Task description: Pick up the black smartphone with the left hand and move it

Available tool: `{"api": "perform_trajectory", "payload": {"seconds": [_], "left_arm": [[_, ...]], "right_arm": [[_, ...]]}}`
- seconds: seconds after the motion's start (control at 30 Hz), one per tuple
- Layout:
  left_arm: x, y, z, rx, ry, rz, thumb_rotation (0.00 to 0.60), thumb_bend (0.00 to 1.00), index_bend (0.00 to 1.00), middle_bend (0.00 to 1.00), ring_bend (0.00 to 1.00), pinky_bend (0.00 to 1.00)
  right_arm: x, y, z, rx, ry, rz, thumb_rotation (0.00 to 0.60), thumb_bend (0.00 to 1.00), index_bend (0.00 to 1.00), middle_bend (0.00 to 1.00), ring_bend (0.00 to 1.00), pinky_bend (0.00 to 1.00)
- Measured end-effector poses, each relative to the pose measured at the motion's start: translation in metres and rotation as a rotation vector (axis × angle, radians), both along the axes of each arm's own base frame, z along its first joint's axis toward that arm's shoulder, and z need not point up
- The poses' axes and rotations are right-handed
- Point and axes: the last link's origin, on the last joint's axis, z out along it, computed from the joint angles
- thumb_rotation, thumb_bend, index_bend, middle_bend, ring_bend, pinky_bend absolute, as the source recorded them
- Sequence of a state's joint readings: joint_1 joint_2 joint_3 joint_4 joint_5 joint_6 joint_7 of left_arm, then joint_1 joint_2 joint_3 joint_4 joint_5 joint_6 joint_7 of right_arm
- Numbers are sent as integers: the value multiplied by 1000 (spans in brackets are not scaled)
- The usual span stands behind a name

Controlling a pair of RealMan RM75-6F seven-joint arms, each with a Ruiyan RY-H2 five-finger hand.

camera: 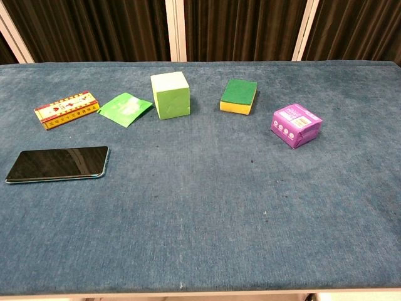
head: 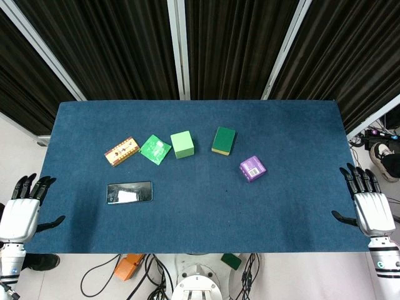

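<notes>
The black smartphone (head: 129, 192) lies flat, screen up, on the blue table near its front left; the chest view shows the smartphone (camera: 57, 163) at the left edge. My left hand (head: 22, 211) hangs beside the table's left edge, fingers spread and holding nothing, well left of the phone. At the table's right edge my right hand (head: 369, 203) is likewise spread and empty. Neither hand appears in the chest view.
Behind the phone, a row runs left to right: a red-and-yellow packet (head: 122, 151), a green sachet (head: 155, 149), a light green cube (head: 182, 144), a green-and-yellow sponge (head: 223, 140) and a purple box (head: 252, 168). Cables lie on the floor below the table's front edge.
</notes>
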State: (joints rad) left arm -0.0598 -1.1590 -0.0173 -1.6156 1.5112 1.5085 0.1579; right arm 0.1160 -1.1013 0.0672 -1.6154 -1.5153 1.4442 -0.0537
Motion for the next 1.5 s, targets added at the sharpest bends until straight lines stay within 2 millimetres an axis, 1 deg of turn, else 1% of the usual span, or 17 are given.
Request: {"api": "perform_trajectory", "payload": {"seconds": [0.13, 0.3, 0.43, 0.53, 0.63, 0.77, 0.87, 0.97, 1.1, 1.2, 1.27, 1.5], "left_arm": [[3, 3, -1, 4, -5, -12, 600, 86, 150, 129, 43, 62], [14, 10, -4, 2, -24, -52, 600, 93, 176, 155, 59, 62], [27, 21, -15, -28, -49, -89, 600, 161, 247, 174, 69, 62], [37, 32, -29, -82, -65, -104, 600, 183, 255, 190, 80, 62], [47, 45, -50, -151, -72, -107, 600, 183, 255, 208, 109, 62], [61, 61, -85, -232, -70, -89, 600, 165, 256, 208, 123, 62], [70, 67, -105, -260, -62, -73, 600, 154, 256, 208, 122, 62], [77, 71, -120, -273, -40, -62, 600, 151, 255, 207, 101, 62], [83, 75, -137, -287, -17, -32, 600, 150, 256, 179, 67, 62], [85, 77, -148, -298, -6, -9, 600, 153, 256, 133, 21, 62], [86, 79, -154, -305, -1, 3, 600, 157, 256, 120, 12, 62], [83, 83, -167, -301, 27, 34, 600, 165, 256, 100, 0, 62]], "right_arm": [[0, 0, 2, -8, -4, 2, 600, 149, 0, 0, 0, 0], [-4, 3, 8, -36, -13, -2, 600, 149, 0, 0, 0, 0], [-6, 5, 14, -56, -17, 1, 600, 149, 0, 0, 0, 0], [-7, 7, 16, -63, -17, 8, 600, 149, 0, 0, 0, 0], [-8, 8, 18, -65, -18, 9, 600, 149, 0, 0, 0, 0], [-10, 8, 17, -62, -20, 3, 600, 149, 0, 0, 0, 0], [-11, 8, 16, -54, -20, -1, 600, 149, 0, 0, 0, 0], [-12, 7, 14, -51, -22, -4, 600, 149, 0, 0, 0, 0], [-12, 5, 13, -46, -22, -7, 600, 149, 0, 0, 0, 0], [-13, 5, 13, -44, -23, -13, 600, 149, 0, 0, 0, 0], [-14, 4, 12, -43, -23, -15, 600, 149, 0, 0, 0, 0], [-16, 4, 13, -42, -23, -24, 600, 149, 0, 0, 0, 0]]}}
